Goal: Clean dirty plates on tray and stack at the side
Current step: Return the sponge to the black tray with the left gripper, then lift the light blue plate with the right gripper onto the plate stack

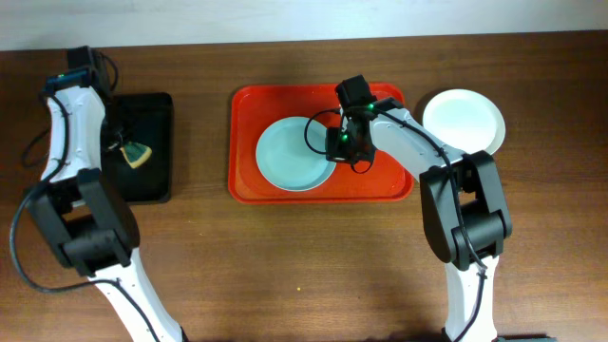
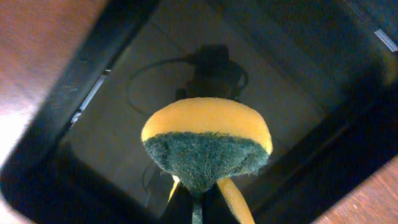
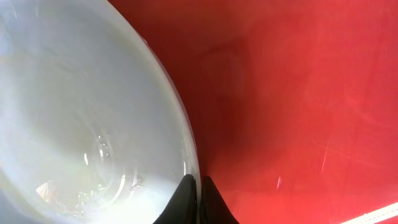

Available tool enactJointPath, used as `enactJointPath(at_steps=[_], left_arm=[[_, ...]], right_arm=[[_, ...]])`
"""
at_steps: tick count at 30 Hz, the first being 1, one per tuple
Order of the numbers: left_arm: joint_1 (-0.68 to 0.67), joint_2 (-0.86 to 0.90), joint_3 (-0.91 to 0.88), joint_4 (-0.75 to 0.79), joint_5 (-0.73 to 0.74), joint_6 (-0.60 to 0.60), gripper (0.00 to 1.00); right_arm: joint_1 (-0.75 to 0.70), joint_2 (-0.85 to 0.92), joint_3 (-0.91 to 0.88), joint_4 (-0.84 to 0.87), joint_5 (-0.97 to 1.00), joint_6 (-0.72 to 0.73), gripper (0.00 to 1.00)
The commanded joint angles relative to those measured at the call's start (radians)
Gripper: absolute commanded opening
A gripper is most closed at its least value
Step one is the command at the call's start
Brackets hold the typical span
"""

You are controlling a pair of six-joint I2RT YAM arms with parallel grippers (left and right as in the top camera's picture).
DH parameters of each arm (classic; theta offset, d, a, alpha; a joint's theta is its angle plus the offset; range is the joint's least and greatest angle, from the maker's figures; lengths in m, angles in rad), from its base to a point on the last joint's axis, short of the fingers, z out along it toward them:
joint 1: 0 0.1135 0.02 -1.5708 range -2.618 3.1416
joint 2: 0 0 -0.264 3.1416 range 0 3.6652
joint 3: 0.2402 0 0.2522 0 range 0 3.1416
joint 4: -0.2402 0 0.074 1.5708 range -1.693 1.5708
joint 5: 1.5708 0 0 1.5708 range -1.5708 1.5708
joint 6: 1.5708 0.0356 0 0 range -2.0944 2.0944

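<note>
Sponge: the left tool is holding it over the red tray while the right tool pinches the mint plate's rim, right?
Wrong on one point: the sponge in the left tool hangs over the black tray, not the red tray, as the overhead view shows. The right tool does pinch the rim of the mint plate, which lies on the red tray.

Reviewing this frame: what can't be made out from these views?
- Overhead: right gripper fingertips, hidden under its own wrist at the rim of the pale mint-blue round plate.
- Right wrist: most of that plate, cut off by the frame edges.
- Overhead: anything beneath the white round plate, hidden by it.
- Left wrist: left gripper fingertips, covered by the yellow-and-green sponge.
</note>
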Motion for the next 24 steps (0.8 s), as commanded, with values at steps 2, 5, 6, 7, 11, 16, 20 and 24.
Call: enactJointPath(at_steps=[2,5,6,7,11,16,20,24], left_arm=[[0.015,0.106,0.009,0.022,-0.022,-0.001,0.03],[0.046,0.103,0.073,-0.058,-0.035,0.003,0.76],[0.05,0.103,0.111,-0.092,-0.026,0.003,0.81],[0.061,0.103,0.251,-0.186,0.05,0.003,0.88],[0.065,0.103,0.615,-0.355,0.161,0.002,0.99],[0.063,0.105,0.634,-0.424,0.16,0.002,0.99],[0.063,0.105,0.634,-0.424,0.16,0.002,0.99],[0.063,0.105,0.634,-0.424,0.16,0.002,0.99]], right_arm=[[0.003,0.014,-0.032,-0.019,0.051,-0.017,0.04],[0.003,0.014,-0.032,-0.019,0.051,-0.017,0.04],[0.004,0.014,-0.032,-0.019,0.051,-0.017,0.04],[0.004,0.014,-0.032,-0.02,0.051,-0.017,0.04],[0.004,0.014,-0.032,-0.015,0.051,-0.017,0.04],[0.025,-0.029,0.296,-0.278,0.3,-0.13,0.04],[0.183,-0.031,0.647,-0.56,0.972,-0.158,0.04],[0.359,-0.03,0.681,-0.55,1.401,-0.489,0.04]])
